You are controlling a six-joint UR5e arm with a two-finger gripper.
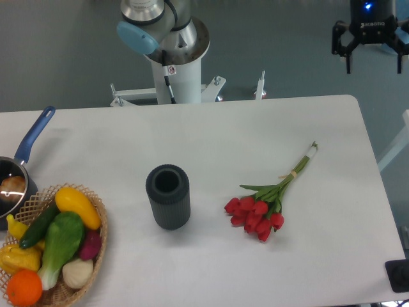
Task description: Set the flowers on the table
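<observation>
The flowers, a bunch of red tulips with green leaves and long tied stems, lie flat on the white table, right of centre, with the stems pointing up and to the right. My gripper is at the top right corner of the view, high up and beyond the table's far edge, well away from the flowers. Its fingers stand apart and hold nothing.
A dark ribbed cylinder vase stands upright left of the flowers. A wicker basket of colourful vegetables sits at the front left corner. A pan with a blue handle is at the left edge. The arm's base is behind the table.
</observation>
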